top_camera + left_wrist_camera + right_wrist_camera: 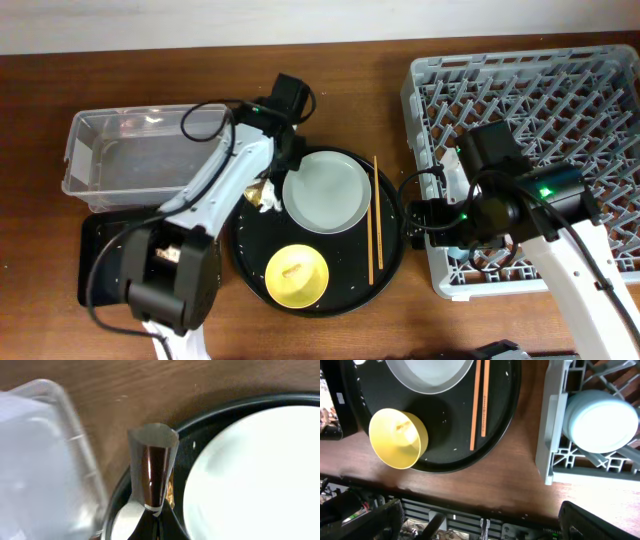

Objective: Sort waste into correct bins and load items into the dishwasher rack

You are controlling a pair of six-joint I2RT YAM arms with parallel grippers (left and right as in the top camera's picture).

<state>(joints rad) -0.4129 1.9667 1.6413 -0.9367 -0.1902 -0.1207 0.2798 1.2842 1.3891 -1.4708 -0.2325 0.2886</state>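
Observation:
My left gripper (268, 178) (154, 519) is shut on the brown-gold shiny wrapper (152, 467) and holds it over the left rim of the round black tray (390, 262). A crumpled white tissue (265, 196) lies right beside it. The pale grey-green plate (325, 190) (250, 475), the yellow bowl (298, 275) (397, 437) and the wooden chopsticks (372, 220) (480, 405) sit on that tray. My right gripper (418, 215) (480, 512) is open and empty between the tray and the grey rack (540, 90). A light blue cup (600, 420) stands in the rack. The pink cup is out of view.
The clear tub (120, 150) (35, 460) stands at the back left, just left of my left gripper. The shallow black tray (100, 260) lies in front of it, partly under the left arm's base. White rice grains dot the round tray.

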